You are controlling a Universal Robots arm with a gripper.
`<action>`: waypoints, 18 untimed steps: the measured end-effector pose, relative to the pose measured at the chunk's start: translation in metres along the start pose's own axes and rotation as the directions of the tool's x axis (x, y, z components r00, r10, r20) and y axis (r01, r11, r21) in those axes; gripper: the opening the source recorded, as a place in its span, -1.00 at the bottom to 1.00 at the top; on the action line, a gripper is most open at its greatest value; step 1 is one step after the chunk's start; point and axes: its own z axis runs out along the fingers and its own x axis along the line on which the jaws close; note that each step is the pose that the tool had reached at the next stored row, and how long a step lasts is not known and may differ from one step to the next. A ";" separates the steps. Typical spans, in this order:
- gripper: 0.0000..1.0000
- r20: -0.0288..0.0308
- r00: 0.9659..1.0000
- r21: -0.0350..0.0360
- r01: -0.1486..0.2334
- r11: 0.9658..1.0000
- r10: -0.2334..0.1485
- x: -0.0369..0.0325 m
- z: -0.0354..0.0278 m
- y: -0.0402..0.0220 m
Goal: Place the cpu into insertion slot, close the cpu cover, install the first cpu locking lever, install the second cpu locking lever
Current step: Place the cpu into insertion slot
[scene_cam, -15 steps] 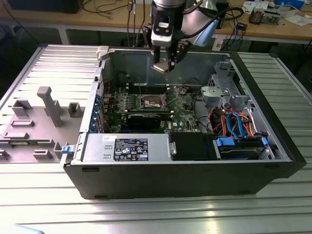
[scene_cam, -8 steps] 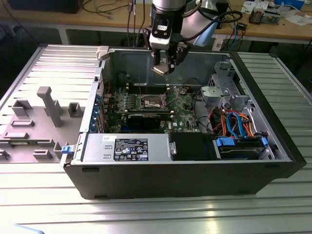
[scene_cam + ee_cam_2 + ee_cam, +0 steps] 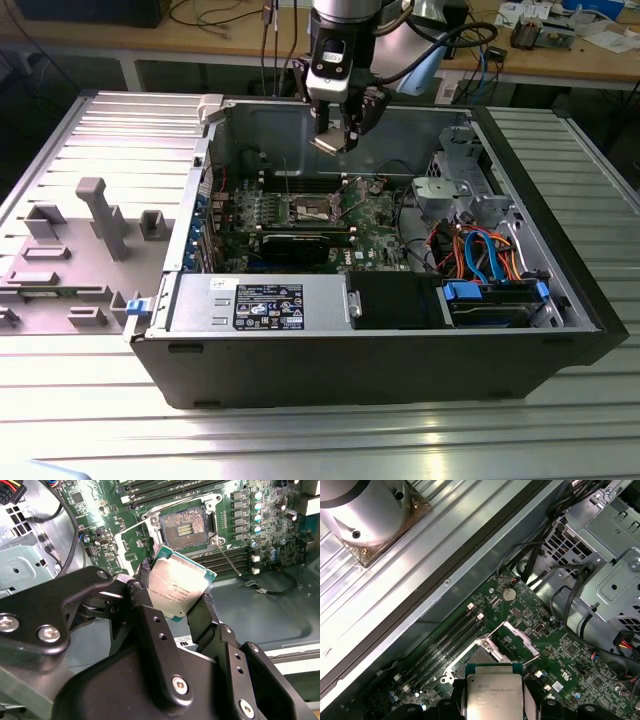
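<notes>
My gripper (image 3: 337,140) hangs above the open computer case, shut on the cpu (image 3: 330,143), a flat square chip with a dull silver top. In both wrist views the black fingers (image 3: 145,570) clamp the cpu (image 3: 177,587) by two opposite edges, its top showing (image 3: 495,695). The insertion slot (image 3: 184,527) lies below it on the green board with its dark centre bare (image 3: 312,208) (image 3: 482,657). The cpu cover (image 3: 519,636), a thin silvery frame, stands tilted up beside the socket (image 3: 131,542). A thin metal lever (image 3: 229,560) sticks out by the socket's other side.
A silver-grey power supply box (image 3: 265,300) fills the case's front. A long black card (image 3: 300,243) lies in front of the socket, memory slots (image 3: 165,492) beside it. A metal drive cage (image 3: 455,190) and orange and blue cables (image 3: 480,250) sit at the exterior view's right. Grey fixtures (image 3: 100,215) stand outside the case.
</notes>
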 end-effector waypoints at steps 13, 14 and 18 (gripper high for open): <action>0.08 0.008 0.998 0.002 -0.063 0.998 0.063 0.0000 0.0015 -0.0001; 0.08 0.009 0.998 0.002 -0.067 0.998 0.067 0.0000 0.0016 -0.0002; 0.08 0.011 0.996 0.001 -0.088 0.996 0.088 0.0000 0.0019 -0.0001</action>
